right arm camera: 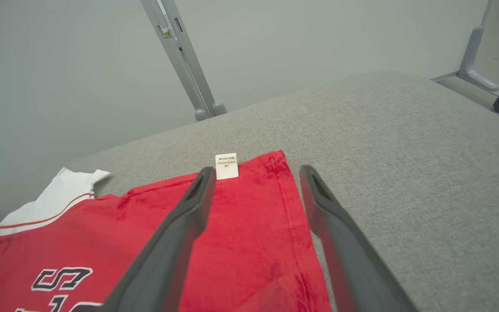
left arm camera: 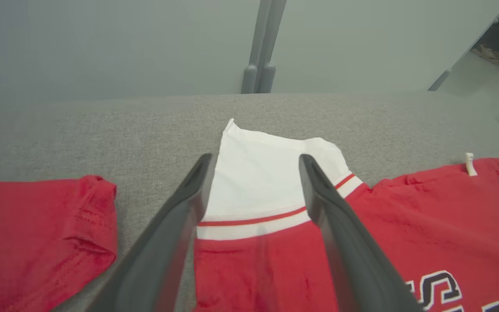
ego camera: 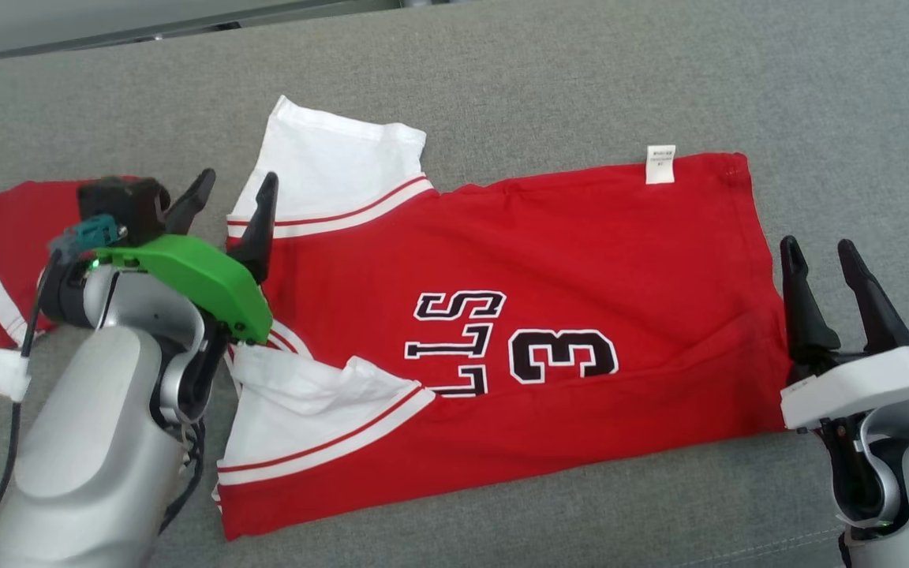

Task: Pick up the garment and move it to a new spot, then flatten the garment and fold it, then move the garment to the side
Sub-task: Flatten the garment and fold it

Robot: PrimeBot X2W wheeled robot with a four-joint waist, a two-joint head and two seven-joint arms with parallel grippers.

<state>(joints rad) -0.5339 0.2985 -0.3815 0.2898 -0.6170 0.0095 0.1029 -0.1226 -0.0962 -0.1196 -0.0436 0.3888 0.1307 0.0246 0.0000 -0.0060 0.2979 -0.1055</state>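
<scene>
Jersey (ego camera: 549, 300) lies flat on the tabletop (ego camera: 581, 79), long axis left-right between the arms: left claw (ego camera: 237, 177), released and empty, over its sleeve end; right claw (ego camera: 819, 243), likewise released, at the hem edge.

I see soft, even light in all three views, bright and without glare. Shadows are faint, just a thin one along the shirt (ego camera: 581, 260) edge. The head view is sharp. In the wrist views the left claw (left arm camera: 254, 158) and right claw (right arm camera: 254, 169) look slightly soft up close, stretched by the wide lens.
</scene>
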